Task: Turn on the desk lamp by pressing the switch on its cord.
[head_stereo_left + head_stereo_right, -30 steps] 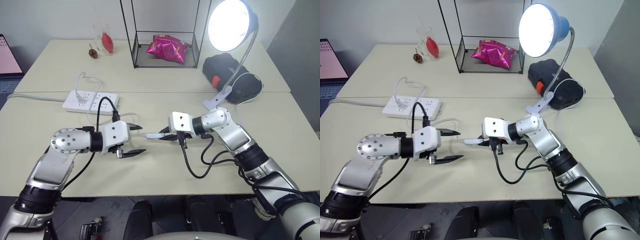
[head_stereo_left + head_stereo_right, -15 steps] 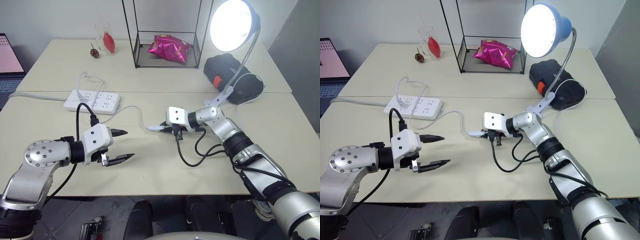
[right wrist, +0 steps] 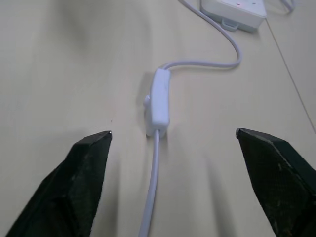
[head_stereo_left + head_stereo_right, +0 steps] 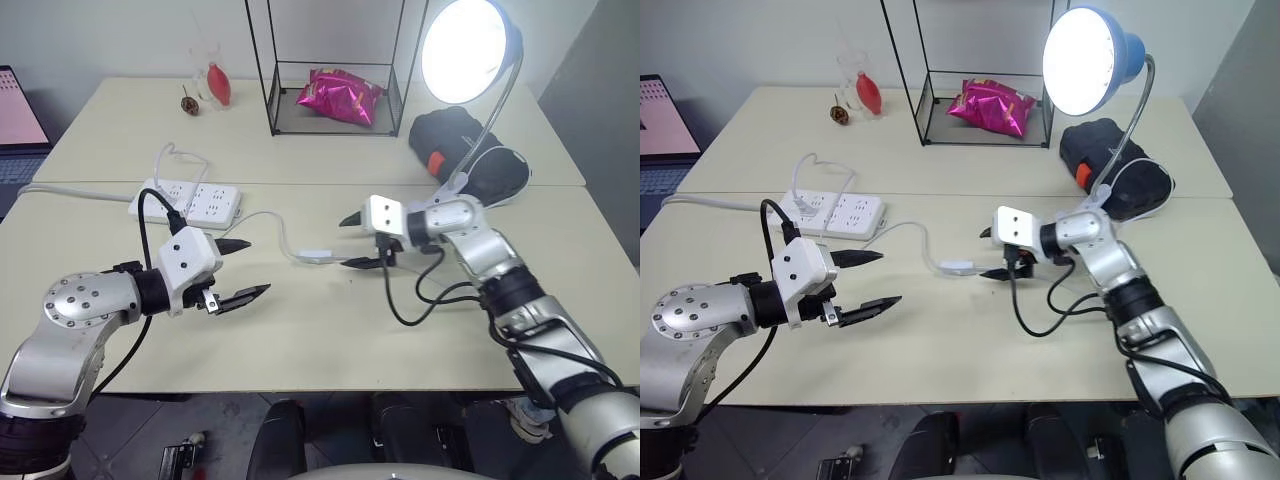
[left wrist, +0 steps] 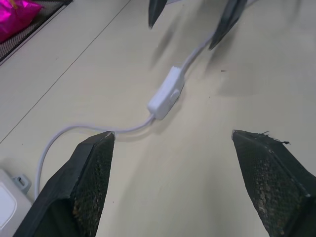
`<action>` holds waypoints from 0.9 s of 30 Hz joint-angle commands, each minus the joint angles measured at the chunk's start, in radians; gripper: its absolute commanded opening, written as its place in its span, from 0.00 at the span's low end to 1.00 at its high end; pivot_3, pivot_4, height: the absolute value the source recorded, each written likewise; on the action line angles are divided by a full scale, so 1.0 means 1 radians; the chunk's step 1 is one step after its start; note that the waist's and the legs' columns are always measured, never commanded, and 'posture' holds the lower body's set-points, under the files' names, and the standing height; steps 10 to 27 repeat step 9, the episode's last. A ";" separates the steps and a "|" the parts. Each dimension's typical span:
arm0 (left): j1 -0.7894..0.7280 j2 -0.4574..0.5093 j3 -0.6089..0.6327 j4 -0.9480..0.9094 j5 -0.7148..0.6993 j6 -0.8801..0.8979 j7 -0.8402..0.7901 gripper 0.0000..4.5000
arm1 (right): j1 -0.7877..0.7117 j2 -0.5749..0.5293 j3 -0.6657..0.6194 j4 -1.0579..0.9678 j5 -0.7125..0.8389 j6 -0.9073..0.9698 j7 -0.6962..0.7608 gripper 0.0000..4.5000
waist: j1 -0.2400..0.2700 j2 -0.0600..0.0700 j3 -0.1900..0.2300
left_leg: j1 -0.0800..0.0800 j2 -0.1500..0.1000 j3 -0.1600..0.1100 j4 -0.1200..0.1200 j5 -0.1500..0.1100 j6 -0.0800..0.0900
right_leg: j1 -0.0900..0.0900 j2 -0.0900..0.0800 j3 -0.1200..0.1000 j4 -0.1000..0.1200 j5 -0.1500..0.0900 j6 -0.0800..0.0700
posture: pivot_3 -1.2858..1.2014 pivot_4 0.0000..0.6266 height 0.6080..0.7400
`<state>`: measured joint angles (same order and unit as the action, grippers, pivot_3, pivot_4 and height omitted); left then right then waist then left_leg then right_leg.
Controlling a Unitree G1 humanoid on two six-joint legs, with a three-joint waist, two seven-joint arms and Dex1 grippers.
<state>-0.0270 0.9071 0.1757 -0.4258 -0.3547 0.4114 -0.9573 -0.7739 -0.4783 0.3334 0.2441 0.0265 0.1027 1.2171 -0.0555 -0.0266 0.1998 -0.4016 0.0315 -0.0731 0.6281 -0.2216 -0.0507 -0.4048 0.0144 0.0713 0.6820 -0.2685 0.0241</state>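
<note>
Hovering over the near half of the worktop (image 4: 330, 350), the left end effector (image 4: 243, 270) sits at about 8 o'clock in the head view with its two black fingers spread wide and nothing between them. At about 3 o'clock from it, the right end effector (image 4: 355, 241) has its fingers parted wide too, holding nothing.

Between the two, flat on the worktop and apart from both, lies the switch (image 4: 318, 257), a small white oblong. From it the cord (image 4: 268, 216) curves off toward 10 o'clock to the white power strip (image 4: 190, 200), where it seems to end, though the join is too small to be sure.

Farther back at 1 o'clock, the desk lamp (image 4: 1087, 62) is lit, its blue shade facing the worktop, its white clip base beside a black bag (image 4: 470, 155). At 12 o'clock a wire frame (image 4: 330, 70) encloses a pink packet (image 4: 340, 96).
</note>
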 commanded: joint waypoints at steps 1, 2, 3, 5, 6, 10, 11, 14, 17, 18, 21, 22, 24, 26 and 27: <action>0.039 0.031 0.083 -0.070 -0.030 0.028 -0.007 0.87 | 0.066 -0.074 -0.049 -0.234 0.070 0.112 0.034 0.99 | -0.001 0.000 0.000 | 0.000 0.000 0.000 0.000 0.000 0.000 | 0.000 0.000 0.000 0.000 0.000 0.000 | 0.52 0.24 1.00; 0.052 0.033 0.095 -0.082 -0.035 0.034 -0.009 0.87 | 0.089 -0.097 -0.057 -0.276 0.080 0.132 0.035 0.99 | -0.001 0.000 0.000 | 0.000 0.000 0.000 0.000 0.000 0.000 | 0.000 0.000 0.000 0.000 -0.002 0.002 | 0.52 0.24 1.00; 0.060 0.032 0.104 -0.092 -0.037 0.038 -0.008 0.87 | 0.110 -0.116 -0.066 -0.312 0.091 0.151 0.035 0.99 | -0.002 0.000 0.000 | 0.000 0.000 0.000 0.000 0.000 0.000 | 0.000 0.000 0.000 0.000 -0.003 0.003 | 0.52 0.24 1.00; 0.072 0.029 0.122 -0.105 -0.042 0.052 0.000 0.87 | 0.142 -0.147 -0.085 -0.374 0.113 0.190 0.032 0.99 | 0.000 0.000 0.000 | 0.001 0.000 0.000 0.000 0.000 0.000 | 0.000 0.000 0.000 0.000 -0.003 0.003 | 0.52 0.24 1.00; 0.074 0.029 0.127 -0.109 -0.045 0.057 0.003 0.87 | 0.151 -0.156 -0.089 -0.392 0.122 0.204 0.028 0.99 | -0.001 0.000 0.000 | 0.001 0.000 0.000 0.000 0.000 0.000 | 0.000 0.000 0.000 0.000 -0.003 0.003 | 0.52 0.24 1.00; 0.078 0.024 0.142 -0.113 -0.065 0.068 0.002 0.87 | 0.172 -0.169 -0.103 -0.443 0.146 0.245 0.009 0.99 | -0.001 0.000 0.000 | 0.001 0.000 0.001 0.001 0.000 0.000 | 0.000 0.000 0.000 0.000 -0.002 0.005 | 0.52 0.24 1.00; 0.078 0.024 0.142 -0.113 -0.065 0.068 0.002 0.87 | 0.172 -0.169 -0.103 -0.443 0.146 0.245 0.009 0.99 | -0.001 0.000 0.000 | 0.001 0.000 0.001 0.001 0.000 0.000 | 0.000 0.000 0.000 0.000 -0.002 0.005 | 0.52 0.24 1.00; 0.078 0.024 0.142 -0.113 -0.065 0.068 0.002 0.87 | 0.172 -0.169 -0.103 -0.443 0.146 0.245 0.009 0.99 | -0.001 0.000 0.000 | 0.001 0.000 0.001 0.001 0.000 0.000 | 0.000 0.000 0.000 0.000 -0.002 0.005 | 0.52 0.24 1.00; 0.078 0.024 0.142 -0.113 -0.065 0.068 0.002 0.87 | 0.172 -0.169 -0.103 -0.443 0.146 0.245 0.009 0.99 | -0.001 0.000 0.000 | 0.001 0.000 0.001 0.001 0.000 0.000 | 0.000 0.000 0.000 0.000 -0.002 0.005 | 0.52 0.24 1.00; 0.078 0.024 0.142 -0.113 -0.065 0.068 0.002 0.87 | 0.172 -0.169 -0.103 -0.443 0.146 0.245 0.009 0.99 | -0.001 0.000 0.000 | 0.001 0.000 0.001 0.001 0.000 0.000 | 0.000 0.000 0.000 0.000 -0.002 0.005 | 0.52 0.24 1.00; 0.078 0.024 0.142 -0.113 -0.065 0.068 0.002 0.87 | 0.172 -0.169 -0.103 -0.443 0.146 0.245 0.009 0.99 | -0.001 0.000 0.000 | 0.001 0.000 0.001 0.001 0.000 0.000 | 0.000 0.000 0.000 0.000 -0.002 0.005 | 0.52 0.24 1.00; 0.078 0.024 0.142 -0.113 -0.065 0.068 0.002 0.87 | 0.172 -0.169 -0.103 -0.443 0.146 0.245 0.009 0.99 | -0.001 0.000 0.000 | 0.001 0.000 0.001 0.001 0.000 0.000 | 0.000 0.000 0.000 0.000 -0.002 0.005 | 0.52 0.24 1.00; 0.078 0.024 0.142 -0.113 -0.065 0.068 0.002 0.87 | 0.172 -0.169 -0.103 -0.443 0.146 0.245 0.009 0.99 | -0.001 0.000 0.000 | 0.001 0.000 0.001 0.001 0.000 0.000 | 0.000 0.000 0.000 0.000 -0.002 0.005 | 0.52 0.24 1.00; 0.078 0.024 0.142 -0.113 -0.065 0.068 0.002 0.87 | 0.172 -0.169 -0.103 -0.443 0.146 0.245 0.009 0.99 | -0.001 0.000 0.000 | 0.001 0.000 0.001 0.001 0.000 0.000 | 0.000 0.000 0.000 0.000 -0.002 0.005 | 0.52 0.24 1.00; 0.078 0.024 0.142 -0.113 -0.065 0.068 0.002 0.87 | 0.172 -0.169 -0.103 -0.443 0.146 0.245 0.009 0.99 | -0.001 0.000 0.000 | 0.001 0.000 0.001 0.001 0.000 0.000 | 0.000 0.000 0.000 0.000 -0.002 0.005 | 0.52 0.24 1.00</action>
